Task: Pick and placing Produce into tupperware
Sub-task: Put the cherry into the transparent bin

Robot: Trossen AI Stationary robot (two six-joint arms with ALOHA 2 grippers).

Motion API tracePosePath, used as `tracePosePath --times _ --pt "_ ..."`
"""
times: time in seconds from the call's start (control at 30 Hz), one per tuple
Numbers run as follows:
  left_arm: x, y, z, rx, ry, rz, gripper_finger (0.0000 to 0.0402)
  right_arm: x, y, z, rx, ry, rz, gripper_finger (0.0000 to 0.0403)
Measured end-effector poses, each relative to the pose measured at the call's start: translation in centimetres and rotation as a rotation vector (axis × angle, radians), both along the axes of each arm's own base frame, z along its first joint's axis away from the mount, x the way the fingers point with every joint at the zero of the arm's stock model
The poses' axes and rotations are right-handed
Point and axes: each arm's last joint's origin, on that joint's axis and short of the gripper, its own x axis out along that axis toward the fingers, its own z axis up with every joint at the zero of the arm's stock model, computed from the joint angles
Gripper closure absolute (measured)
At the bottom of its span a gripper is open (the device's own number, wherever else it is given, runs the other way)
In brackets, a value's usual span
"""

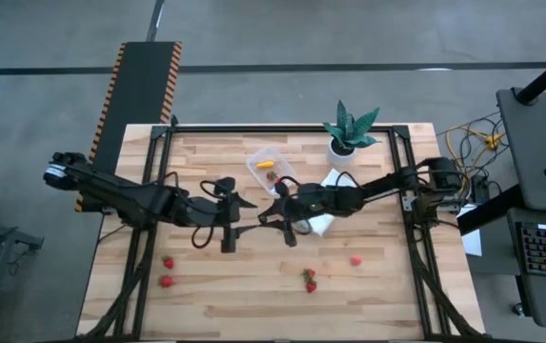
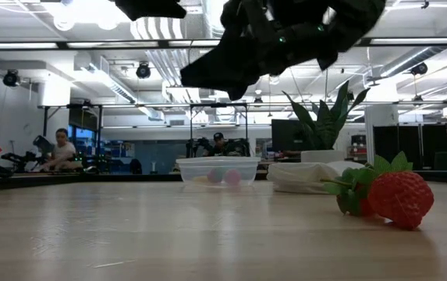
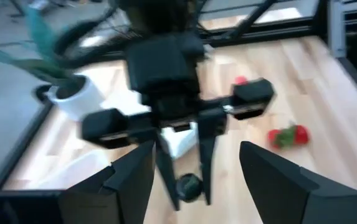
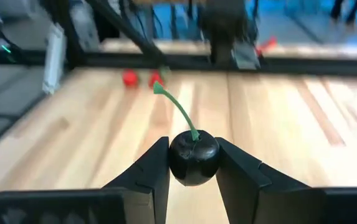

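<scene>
My right gripper (image 4: 193, 163) hangs over the table's middle, shut on a dark toy cherry (image 4: 193, 157) with a green stem. My left gripper (image 3: 197, 155) faces it from the table's left side, open with nothing between its fingers; it also sees the cherry (image 3: 189, 185). The clear tupperware (image 1: 271, 168) stands on the table behind both grippers, with a yellow-orange piece and a red piece inside. Red strawberries lie on the near half of the table: two at the left (image 1: 167, 272), two in the middle (image 1: 310, 280) and one at the right (image 1: 355, 260). My right gripper pinches the cherry's round body (image 4: 177, 163) between its two fingers, at their free ends. The fingers come from the table's right side, slanting a little downward. The cherry is lifted clear of the table, and its green stem (image 4: 179, 112) sticks out ahead of the fingers.
A potted green plant (image 1: 349, 133) in a white pot stands at the far right. A folded white cloth (image 1: 322, 223) lies under my right arm. In the low view, a strawberry (image 2: 395, 198) lies close to the camera. People sit in the room beyond the table.
</scene>
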Motion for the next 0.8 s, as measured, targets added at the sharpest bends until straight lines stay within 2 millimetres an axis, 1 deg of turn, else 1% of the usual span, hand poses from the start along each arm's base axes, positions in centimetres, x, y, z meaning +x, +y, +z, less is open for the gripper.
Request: tracePosePath --times 0.1,0.17,0.23,0.4,0.57,0.7,0.8 --pt "-1.1 0.5 -0.7 0.026 0.001 0.044 0.0182 0.6 -0.4 0.7 -0.018 0.138 -0.037 0.0300" --pt "-2.1 0.9 -1.5 0.046 0.012 0.064 0.0182 0.9 -0.8 1.3 -0.025 0.234 -0.053 0.0300" --pt "-3.0 1.2 -1.9 0.056 -0.010 0.082 0.0182 1.0 -1.4 1.9 -0.035 0.320 -0.080 0.0300" --pt "-5.4 2.1 -2.5 0.089 -0.110 0.116 0.0182 0.8 -3.6 3.7 -0.007 0.489 -0.202 0.0300" --pt "-7.5 3.0 -3.4 0.148 -0.191 0.208 0.0182 0.4 -6.6 5.4 0.078 0.577 -0.335 0.0300" --pt "-8.8 3.7 -4.2 0.176 -0.234 0.295 0.0182 -0.1 -8.9 6.6 0.138 0.621 -0.427 0.0300" --pt "-9.4 3.9 -5.0 0.165 -0.256 0.311 0.0182 -0.4 -10.3 7.6 0.168 0.632 -0.477 0.0300"
